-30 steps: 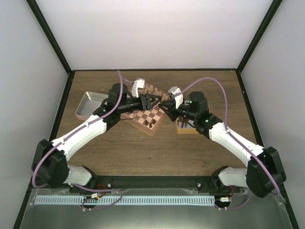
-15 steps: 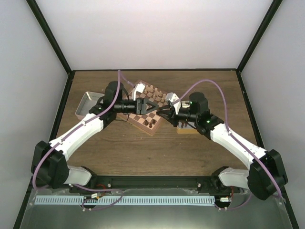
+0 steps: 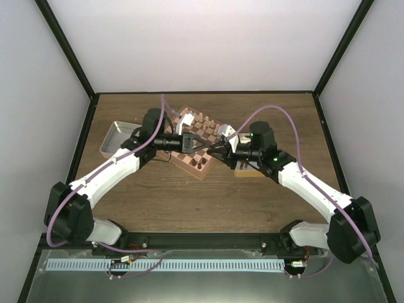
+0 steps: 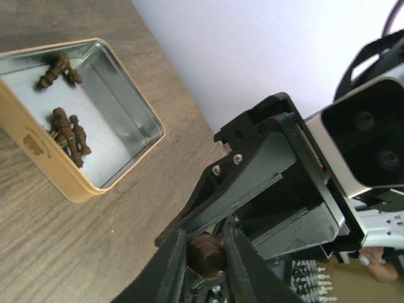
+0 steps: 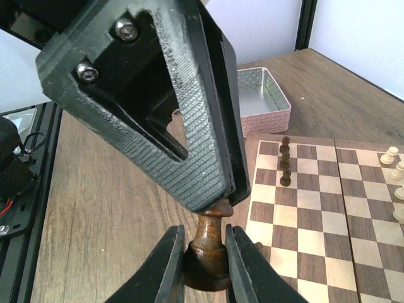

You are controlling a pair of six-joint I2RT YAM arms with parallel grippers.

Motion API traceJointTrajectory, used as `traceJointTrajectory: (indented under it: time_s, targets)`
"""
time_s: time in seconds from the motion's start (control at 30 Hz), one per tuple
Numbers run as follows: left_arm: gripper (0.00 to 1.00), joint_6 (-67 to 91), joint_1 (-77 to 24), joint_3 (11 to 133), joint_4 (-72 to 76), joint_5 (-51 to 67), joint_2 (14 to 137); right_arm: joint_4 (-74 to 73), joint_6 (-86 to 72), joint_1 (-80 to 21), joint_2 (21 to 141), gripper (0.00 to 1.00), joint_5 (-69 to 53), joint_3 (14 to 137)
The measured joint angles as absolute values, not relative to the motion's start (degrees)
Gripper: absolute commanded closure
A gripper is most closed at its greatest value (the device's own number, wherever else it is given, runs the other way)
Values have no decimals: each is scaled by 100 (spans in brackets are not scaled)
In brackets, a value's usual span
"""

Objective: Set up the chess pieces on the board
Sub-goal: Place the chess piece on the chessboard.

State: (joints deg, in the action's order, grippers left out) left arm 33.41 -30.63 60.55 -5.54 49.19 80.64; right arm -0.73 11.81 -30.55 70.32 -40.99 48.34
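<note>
Top external view. Both arms reach in over the board (image 3: 199,175), which sits turned corner-on at mid-surface (image 3: 189,208). The left fingers (image 3: 193,142) and right fingers (image 3: 215,149) meet tip to tip above the squares. What lies between them is too small to make out here. Pale pieces (image 3: 199,118) stand along the board's far side and a few dark pieces (image 3: 201,163) near its front corner. A pinkish tin (image 3: 118,139) sits left of the board. A tan tin (image 3: 243,171) sits to its right, partly under the right arm.

Left wrist view. The left fingers (image 4: 165,273) are clenched on the rounded head of a dark piece (image 4: 205,255). Facing them directly is the body of the right arm's grasping part, with the right wrist camera (image 4: 372,136) behind it. The tan tin (image 4: 88,186) is on the surface (image 4: 57,252) below, with several dark pieces (image 4: 66,132) lying loose inside in two clumps.

Right wrist view. The right fingers (image 5: 165,265) clamp the wide base of the dark piece (image 5: 208,243), one on each side. The left fingers (image 5: 189,132) come in from the opposite side, pressed together on the piece's top. The piece is thus held at both ends, nearly level and off the surface (image 5: 107,208), just beside the board's (image 5: 303,230) edge. Three dark pieces (image 5: 285,161) stand in a short line on squares near the far-left corner of the board. Pale pieces (image 5: 394,167) show at the right margin. The pinkish tin (image 5: 268,104) lies beyond that corner.
</note>
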Motion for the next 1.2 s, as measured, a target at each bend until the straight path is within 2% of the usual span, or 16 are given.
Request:
traceJointTrajectory:
  time_s: [0.1,0.2,0.23,0.37,0.77,1.03,1.2]
  targets:
    - [95,3242,-3039,6058,-609,4862,8064,-148,1170,-3046,7072,80,-4101,4893]
    - [96,3164,-3037,6064,-637,4751,8060,-239,1111,-3046,7137,47,-4077,4971]
    - [96,3118,-3035,6064,-670,4678,8055,-270,1074,-3046,7166,39,-4058,5000]
    - [96,2869,-3035,6064,-956,4121,7970,-344,963,-3046,7194,24,-3881,5057]
    - [96,2029,-3037,5583,-1782,1125,7419,58,296,-3046,6613,23,-2237,4665]
    - [96,2008,-3269,5214,-1850,432,8055,75,-1409,-3046,6659,26,-370,4547]
    - [96,2001,-3505,5214,-1715,117,8473,-248,-2198,-3037,6890,26,388,4543]
